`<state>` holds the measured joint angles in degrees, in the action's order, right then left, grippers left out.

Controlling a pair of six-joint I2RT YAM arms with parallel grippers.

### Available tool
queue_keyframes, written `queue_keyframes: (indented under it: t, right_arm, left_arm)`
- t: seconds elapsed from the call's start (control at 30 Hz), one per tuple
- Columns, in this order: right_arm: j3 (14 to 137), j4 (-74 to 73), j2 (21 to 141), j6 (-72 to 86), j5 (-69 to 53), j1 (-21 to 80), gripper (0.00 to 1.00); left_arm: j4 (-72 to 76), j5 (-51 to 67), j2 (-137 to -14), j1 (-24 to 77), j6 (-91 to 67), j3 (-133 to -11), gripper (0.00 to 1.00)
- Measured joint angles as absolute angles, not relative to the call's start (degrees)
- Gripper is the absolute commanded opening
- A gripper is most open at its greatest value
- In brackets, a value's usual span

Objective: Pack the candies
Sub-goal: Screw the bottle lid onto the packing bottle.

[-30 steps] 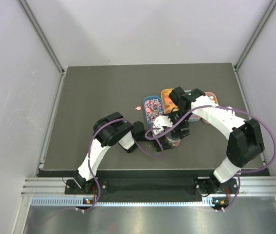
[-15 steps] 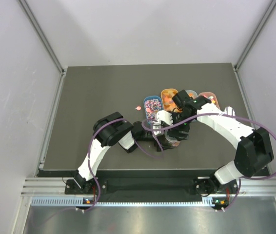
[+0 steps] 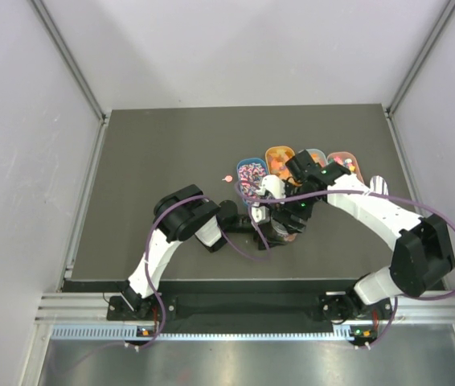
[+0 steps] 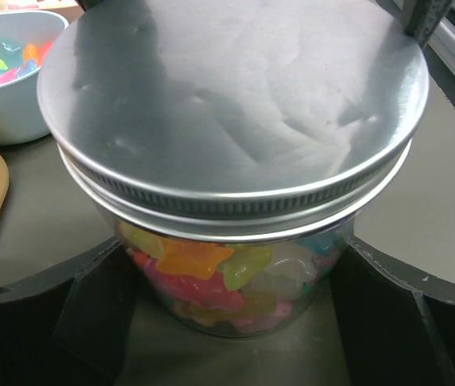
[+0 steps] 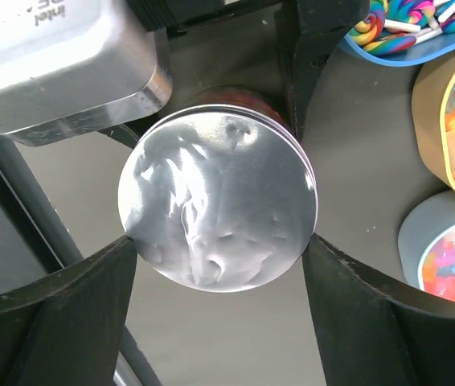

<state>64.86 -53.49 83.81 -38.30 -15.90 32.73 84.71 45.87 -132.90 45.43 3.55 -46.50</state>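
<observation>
A clear round jar (image 4: pixel 285 277) full of candies (image 4: pixel 195 269) in mixed colours stands on the dark table. My left gripper (image 4: pixel 231 265) is shut on the jar's body, one finger against each side. A silver lid (image 4: pixel 227 96) rests on the jar's mouth. My right gripper (image 5: pixel 219 245) comes from above and is shut on the lid (image 5: pixel 215 209), its fingers pressing the rim on both sides. In the top view both grippers meet at the jar (image 3: pixel 281 231), which is mostly hidden under them.
Oval trays of sweets stand just behind the jar: a blue one (image 3: pixel 247 165), an orange one (image 3: pixel 276 153) and others to the right, partly under the right arm. One pink sweet (image 3: pixel 227 178) lies loose to their left. A pale bowl (image 4: pixel 6 104) is behind the jar, to its right.
My right wrist has turned above the jar, and its elbow has swung out to the right. The left arm has stayed still.
</observation>
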Motion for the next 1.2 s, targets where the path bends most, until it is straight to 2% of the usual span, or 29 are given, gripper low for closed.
queue_keyframes:
  t: [0.03,0.07,0.1,0.3,0.57,0.87,1.2]
  right_arm:
    - [64.55,-53.15,83.59,-38.06,-15.88,32.73,0.81]
    - [64.34,-52.95,83.33,-38.09,-15.92,32.73,0.98]
    - [64.03,-52.71,83.07,-37.89,-15.99,32.73,1.00]
    - [60.77,-49.39,82.96,-44.21,-16.53,33.01,1.00]
    - [61.14,-52.99,83.02,-60.69,-15.68,33.01,1.00]
    - [66.85,-60.23,84.88,-75.20,-17.78,33.01,1.00]
    - [71.37,-64.34,88.23,-81.01,-22.83,33.98,1.00]
  left_arm:
    - [84.71,45.82,-132.90,45.43,3.53,-46.50,0.00]
    - [84.71,45.80,-132.90,45.43,3.53,-46.50,0.00]
    - [84.68,45.67,-132.90,45.43,3.40,-46.50,0.00]
    - [84.64,45.43,-132.90,45.47,3.09,-46.48,0.00]
    - [84.71,45.45,-132.90,45.47,3.40,-46.48,0.00]
    - [84.73,45.39,-132.90,45.54,3.66,-46.48,0.00]
    - [84.66,44.99,-132.90,45.56,2.98,-46.48,0.00]
